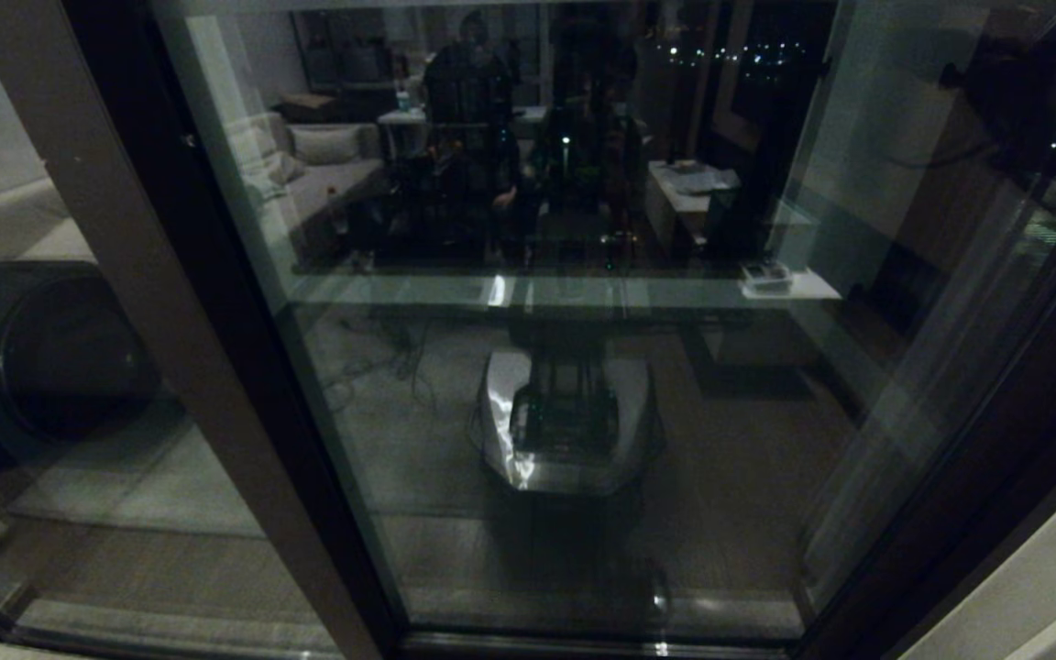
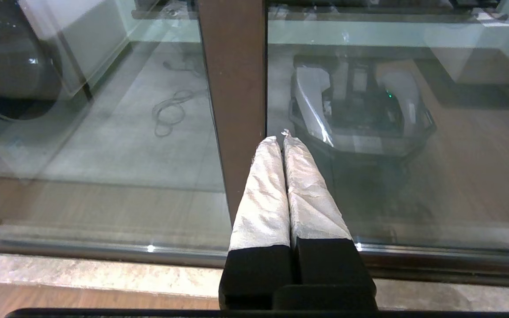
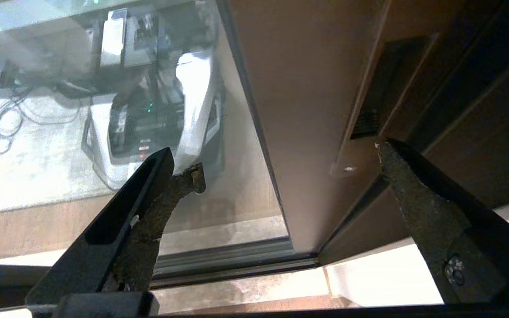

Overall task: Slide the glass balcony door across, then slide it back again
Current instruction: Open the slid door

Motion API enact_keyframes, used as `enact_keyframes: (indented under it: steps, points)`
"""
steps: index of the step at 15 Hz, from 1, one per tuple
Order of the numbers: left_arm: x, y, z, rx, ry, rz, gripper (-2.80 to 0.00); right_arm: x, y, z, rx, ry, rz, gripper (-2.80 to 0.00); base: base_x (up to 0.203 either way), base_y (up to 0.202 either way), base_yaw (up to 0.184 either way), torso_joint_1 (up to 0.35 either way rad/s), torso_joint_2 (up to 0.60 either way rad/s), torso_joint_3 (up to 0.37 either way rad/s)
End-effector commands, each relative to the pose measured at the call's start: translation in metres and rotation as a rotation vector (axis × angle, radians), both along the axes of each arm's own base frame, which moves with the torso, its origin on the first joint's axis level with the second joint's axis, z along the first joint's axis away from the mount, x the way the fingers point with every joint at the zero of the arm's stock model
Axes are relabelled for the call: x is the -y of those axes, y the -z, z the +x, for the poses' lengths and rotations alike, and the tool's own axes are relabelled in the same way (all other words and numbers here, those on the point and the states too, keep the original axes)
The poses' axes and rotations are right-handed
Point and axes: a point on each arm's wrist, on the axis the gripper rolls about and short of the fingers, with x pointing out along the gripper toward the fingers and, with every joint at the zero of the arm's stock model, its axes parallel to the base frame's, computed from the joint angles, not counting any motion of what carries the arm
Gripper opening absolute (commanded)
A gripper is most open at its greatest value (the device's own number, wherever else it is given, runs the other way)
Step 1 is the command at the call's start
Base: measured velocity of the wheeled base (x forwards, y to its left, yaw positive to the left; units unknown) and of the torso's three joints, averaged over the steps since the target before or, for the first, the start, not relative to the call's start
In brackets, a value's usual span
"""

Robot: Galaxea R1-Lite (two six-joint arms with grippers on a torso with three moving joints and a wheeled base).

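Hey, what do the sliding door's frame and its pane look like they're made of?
The glass balcony door frame looks like brown painted metal with a smooth satin finish, though that is a guess; a small screw sits in it. The pane is clear glass, mirroring the room.

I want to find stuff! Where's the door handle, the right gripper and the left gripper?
slot handle [image 3: 380, 88], right wrist view, on its black recess.
right gripper [image 3: 287, 161], right wrist view, midway between its open fingers.
left gripper [image 2: 282, 139], left wrist view, between its shut fingertips.
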Motion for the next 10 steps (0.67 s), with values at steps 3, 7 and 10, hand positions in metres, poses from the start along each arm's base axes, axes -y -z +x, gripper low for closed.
enact_keyframes:
  steps: [3, 7, 10]
  points:
    - [0.0, 0.0, 0.0, 0.0, -0.001, 0.0, -2.8, 0.005, 0.005, 0.008, 0.012, -0.029, 0.009, 0.0, 0.0, 0.0, 0.0, 0.0, 0.0, 0.0]
    - [0.0, 0.0, 0.0, 0.001, 0.0, 0.0, -2.8, 0.007, 0.008, 0.012, 0.024, -0.029, 0.017, 0.0, 0.0, 0.0, 0.0, 0.0, 0.0, 0.0]
    - [0.0, 0.0, 0.0, 0.0, 0.001, 0.0, -2.8, 0.007, 0.01, 0.016, 0.027, -0.034, 0.022, 0.0, 0.0, 0.0, 0.0, 0.0, 0.0, 0.0]
